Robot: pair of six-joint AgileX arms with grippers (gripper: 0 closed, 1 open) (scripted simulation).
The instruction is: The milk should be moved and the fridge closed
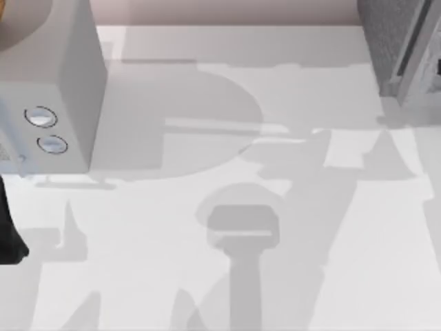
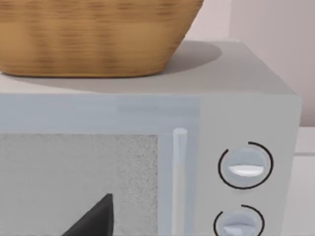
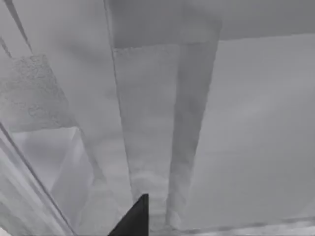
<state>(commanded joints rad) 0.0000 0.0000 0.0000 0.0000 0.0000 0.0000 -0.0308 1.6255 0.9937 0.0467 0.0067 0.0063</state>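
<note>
The fridge (image 1: 398,43), dark grey and speckled, stands at the table's far right corner and is cut off by the picture's edge. The milk is out of view. In the right wrist view a dark tip of my right gripper (image 3: 133,219) sits close against the fridge's (image 3: 147,123) grey panels, with a speckled patch off to one side. My left arm (image 1: 9,234) is a dark shape at the table's left edge. Its gripper (image 2: 94,220) points at the front of the pale box.
A pale grey box with two round dials (image 1: 52,89) stands at the far left. A woven basket (image 2: 93,39) rests on its top. The dials (image 2: 245,166) are beside a door handle (image 2: 179,167). Arm shadows cross the white table (image 1: 227,289).
</note>
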